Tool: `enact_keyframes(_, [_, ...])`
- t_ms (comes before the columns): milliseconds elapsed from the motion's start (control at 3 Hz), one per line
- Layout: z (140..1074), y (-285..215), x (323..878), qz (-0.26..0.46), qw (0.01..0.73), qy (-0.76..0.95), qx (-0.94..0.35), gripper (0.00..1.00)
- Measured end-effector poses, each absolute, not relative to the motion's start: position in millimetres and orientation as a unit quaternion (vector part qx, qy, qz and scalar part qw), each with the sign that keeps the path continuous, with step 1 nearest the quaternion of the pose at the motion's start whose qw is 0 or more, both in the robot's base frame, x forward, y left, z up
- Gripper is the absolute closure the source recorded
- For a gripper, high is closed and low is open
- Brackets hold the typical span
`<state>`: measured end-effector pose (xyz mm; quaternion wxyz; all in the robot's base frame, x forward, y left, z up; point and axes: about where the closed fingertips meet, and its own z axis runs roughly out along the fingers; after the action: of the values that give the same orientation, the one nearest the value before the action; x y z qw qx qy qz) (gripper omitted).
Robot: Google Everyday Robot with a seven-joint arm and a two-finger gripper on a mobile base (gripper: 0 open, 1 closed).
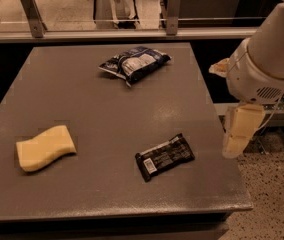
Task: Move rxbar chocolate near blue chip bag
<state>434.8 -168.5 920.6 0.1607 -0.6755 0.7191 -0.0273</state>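
black rxbar chocolate (164, 157) is laid well apart from blue chip bag (134, 64); pincer (238, 133) is hung beside counter (82, 99), fully open.

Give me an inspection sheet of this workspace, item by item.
Surface: grey table, flat, with three things lying on it.
Job's things: rxbar chocolate lies flat at the front right; blue chip bag lies at the far middle. The two are well apart and nothing is between them.
Clutter: yellow sponge at the front left, away from both.
Grippers: gripper hangs off the table's right edge, beside the bar, touching nothing.
Cables: a thin white one by the gripper, off the table's right edge.
Surroundings: rail with posts behind the table; speckled floor at the lower right.
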Motion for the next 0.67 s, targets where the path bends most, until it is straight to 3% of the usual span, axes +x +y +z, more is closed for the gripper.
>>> enact_keyframes(667, [866.5, -121.5, 426.6, 0.024, 0.129, 0.666, -0.734, 0.00])
